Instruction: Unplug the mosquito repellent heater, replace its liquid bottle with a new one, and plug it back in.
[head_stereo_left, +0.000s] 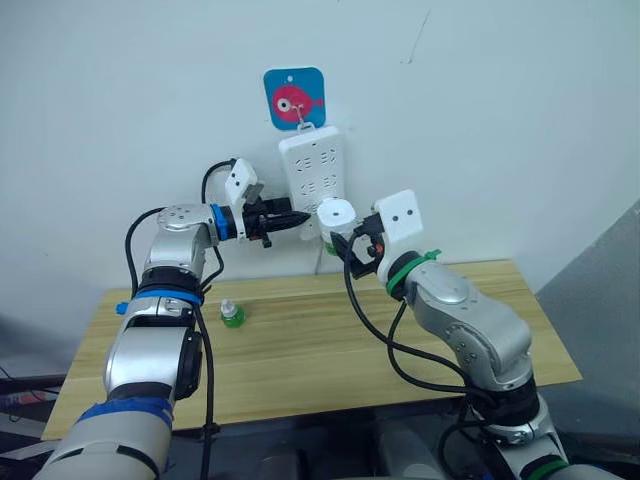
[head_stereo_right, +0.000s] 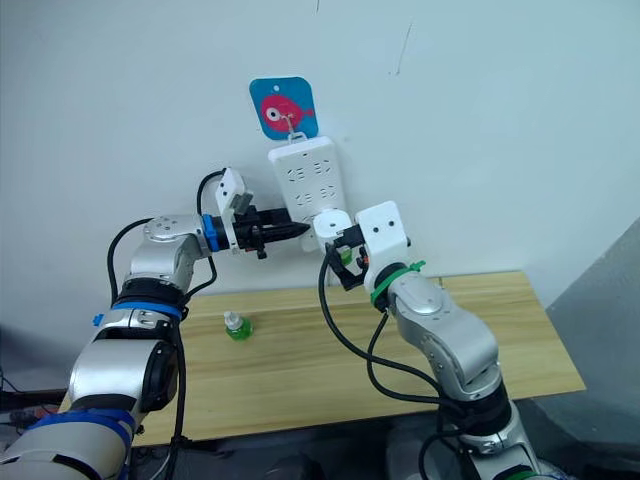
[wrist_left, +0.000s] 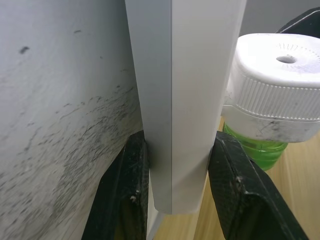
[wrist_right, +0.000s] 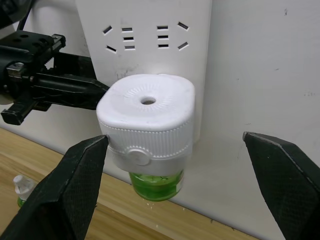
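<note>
The mosquito repellent heater, a white rounded unit, is plugged into the lowest socket of a white power strip hanging on the wall. A liquid bottle of green fluid sits in its underside. My right gripper is open, its fingers wide on either side of the heater and apart from it. My left gripper is shut on the strip's lower side edge, one finger behind it and one in front. A second small green bottle with a white cap stands on the wooden table.
A blue tag with a pink fish holds the hook from which the strip hangs. The strip's cable drops behind the table's back edge. The table ends close to the right, with a grey wall beyond.
</note>
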